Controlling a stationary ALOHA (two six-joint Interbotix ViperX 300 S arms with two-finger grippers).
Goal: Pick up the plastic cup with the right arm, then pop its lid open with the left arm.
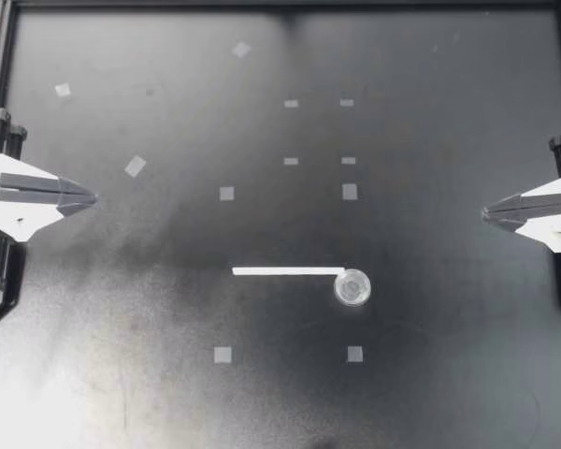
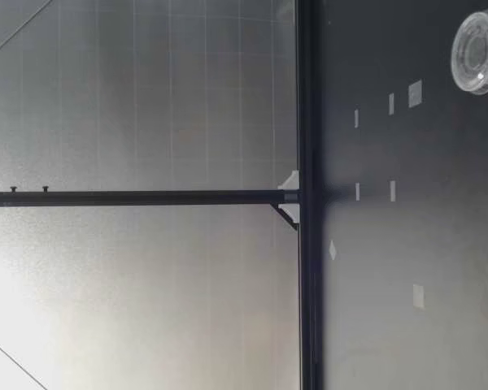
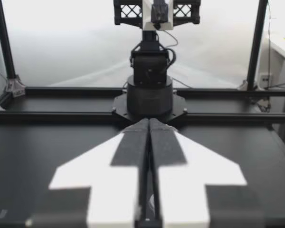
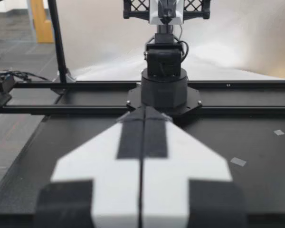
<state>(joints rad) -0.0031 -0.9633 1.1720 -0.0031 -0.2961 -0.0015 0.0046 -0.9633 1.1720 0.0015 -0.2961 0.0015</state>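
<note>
Both of your grippers are closed on nothing, the left gripper (image 1: 90,197) and right gripper (image 1: 487,213) positioned at opposite edges of the table (image 1: 449,374), well apart from the clear round cup (image 1: 352,286) standing mid-table at the end of the white strip (image 1: 285,271) nearer the right gripper

Small pale tape squares (image 1: 226,194) lie scattered on the black table (image 1: 449,309).

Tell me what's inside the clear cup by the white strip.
Nothing shows inside the clear cup; only the dark table shows through it. Whether the white strip reaches under its rim cannot be told.
</note>
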